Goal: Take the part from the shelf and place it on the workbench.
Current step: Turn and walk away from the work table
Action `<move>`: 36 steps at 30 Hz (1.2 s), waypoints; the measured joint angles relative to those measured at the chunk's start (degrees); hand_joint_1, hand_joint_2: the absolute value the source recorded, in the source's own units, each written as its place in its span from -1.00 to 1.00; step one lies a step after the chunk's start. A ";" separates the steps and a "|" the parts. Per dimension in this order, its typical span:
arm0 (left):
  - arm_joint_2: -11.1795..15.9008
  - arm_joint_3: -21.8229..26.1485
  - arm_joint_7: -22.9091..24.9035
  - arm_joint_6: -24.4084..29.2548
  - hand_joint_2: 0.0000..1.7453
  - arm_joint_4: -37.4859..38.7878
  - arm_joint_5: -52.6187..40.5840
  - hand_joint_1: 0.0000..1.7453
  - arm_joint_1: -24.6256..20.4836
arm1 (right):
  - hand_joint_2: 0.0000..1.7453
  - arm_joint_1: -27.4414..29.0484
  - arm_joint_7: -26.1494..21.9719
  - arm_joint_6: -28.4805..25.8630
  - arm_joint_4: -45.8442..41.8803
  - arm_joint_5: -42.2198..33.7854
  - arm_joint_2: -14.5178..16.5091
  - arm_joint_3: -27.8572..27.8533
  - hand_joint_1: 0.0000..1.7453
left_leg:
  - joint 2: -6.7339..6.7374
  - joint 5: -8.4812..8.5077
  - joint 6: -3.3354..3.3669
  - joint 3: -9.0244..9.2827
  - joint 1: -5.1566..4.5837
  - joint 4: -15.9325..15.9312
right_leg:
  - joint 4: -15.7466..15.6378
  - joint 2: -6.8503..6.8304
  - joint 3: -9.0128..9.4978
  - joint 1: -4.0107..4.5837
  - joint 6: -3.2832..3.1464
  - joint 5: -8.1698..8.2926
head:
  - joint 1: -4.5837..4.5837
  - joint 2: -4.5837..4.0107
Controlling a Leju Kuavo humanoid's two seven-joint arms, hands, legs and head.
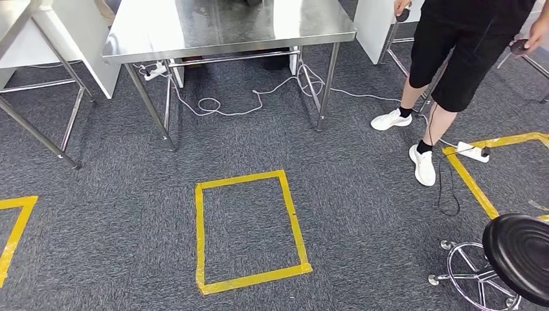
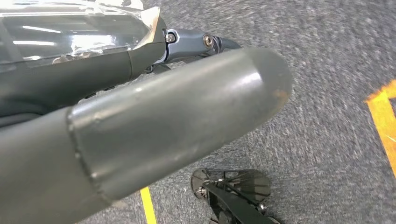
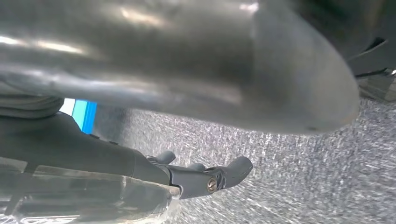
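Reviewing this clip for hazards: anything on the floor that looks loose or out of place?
Yes. A white cable trails in loops across the carpet under the steel table, and a power strip with a black cord lies beside the person's shoe, a likely trip risk.

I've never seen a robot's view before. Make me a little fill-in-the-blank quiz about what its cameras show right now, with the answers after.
1. The tape rectangle on the grey carpet is ____ in colour.
2. The person standing beside the steel table wears white ____.
3. The round seat of the stool near the picture's corner is ____ in colour.
4. A white cable lies on the floor ____ the steel table.

Missing words: yellow; shoes; black; under
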 joint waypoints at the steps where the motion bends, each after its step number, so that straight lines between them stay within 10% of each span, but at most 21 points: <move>1: 0.01 -0.03 0.00 0.00 -1.00 0.00 -0.01 -1.00 0.00 | -1.00 -0.01 0.02 0.00 0.00 0.01 0.01 0.00 -1.00 | -1.22 1.60 0.32 1.77 0.01 -3.56 | 0.05 0.55 0.01 0.01 0.05 0.03 | 0.00 0.00; 4: 0.08 -0.11 0.01 -0.01 -1.00 0.00 0.01 -1.00 0.02 | -1.00 -0.21 0.07 0.00 0.00 0.17 0.19 0.00 -1.00 | -4.40 3.54 1.04 4.92 -0.03 -10.35 | 0.35 2.25 -0.55 0.33 0.64 0.37 | 0.06 0.00; 7: -0.03 -0.15 0.09 0.01 -1.00 0.00 0.03 -1.00 -0.01 | -1.00 -0.12 0.19 0.00 0.03 0.36 0.22 0.00 -1.00 | -2.71 3.99 1.53 4.96 -0.23 -11.13 | 0.56 3.35 -1.68 0.23 1.63 0.82 | 0.04 0.00; 13: -0.24 -0.16 0.51 0.15 -1.00 0.02 -0.12 -1.00 0.23 | -1.00 -0.14 0.72 0.05 0.09 0.55 0.02 0.00 -1.00 | 2.66 4.89 2.52 4.19 -0.24 -11.90 | 15.49 -2.54 -8.63 -0.18 1.94 -6.68 | 0.81 0.00; 17: -0.32 -0.20 0.98 0.03 -1.00 0.02 -0.63 -1.00 0.23 | -1.00 0.09 1.11 0.11 0.08 0.57 -0.17 0.00 -1.00 | 5.74 4.86 2.04 4.11 -0.21 -11.64 | 5.33 -5.28 -1.50 -0.91 3.96 -3.36 | 0.88 0.00; 21: -0.36 -0.41 1.16 0.05 -1.00 0.02 -0.84 -1.00 -0.01 | -1.00 -0.05 1.16 0.05 0.08 0.84 -0.11 0.00 -1.00 | 7.95 4.61 0.59 4.54 -0.46 -11.37 | -0.23 -6.38 1.08 -0.20 2.81 -1.88 | 0.60 0.00; 24: -0.35 -0.47 1.12 0.23 -1.00 0.01 -0.80 -1.00 -0.23 | -1.00 0.07 1.23 0.04 0.09 1.09 -0.03 0.00 -1.00 | 4.91 2.42 -0.52 3.66 0.14 -8.88 | -0.51 -4.70 1.23 -1.17 1.48 -1.19 | 0.43 0.00; 28: -0.33 -0.45 1.11 0.33 -1.00 0.00 -0.76 -1.00 0.11 | -1.00 0.03 1.30 0.04 0.09 1.20 0.21 0.00 -1.00 | 0.71 -4.53 -1.08 -2.10 0.53 4.46 | -0.43 -2.28 0.72 -0.94 0.53 -0.59 | 0.32 0.00; 30: -0.32 -0.44 1.20 0.45 -1.00 0.00 -0.68 -1.00 0.16 | -1.00 0.11 1.38 0.06 0.09 1.21 0.27 0.00 -1.00 | 0.49 -2.74 -1.25 -1.71 0.82 3.91 | -0.17 -0.77 0.66 -0.94 0.51 -0.53 | 0.31 0.00; 33: -0.32 -0.42 1.72 0.66 -1.00 0.01 -0.49 -1.00 0.16 | -1.00 -0.06 1.78 0.11 0.08 1.26 0.37 0.00 -1.00 | -3.03 2.45 -1.50 2.97 1.74 -6.21 | 0.88 1.56 0.08 -0.94 0.98 -0.72 | 0.28 0.00; 36: -0.33 -0.42 2.40 0.78 -1.00 0.02 -0.48 -1.00 0.19 | -1.00 -0.31 2.09 0.11 0.08 1.32 0.38 0.00 -1.00 | -4.93 2.80 -0.89 3.85 1.53 -9.18 | 1.50 3.63 -1.62 -0.77 2.43 -0.40 | 0.24 0.00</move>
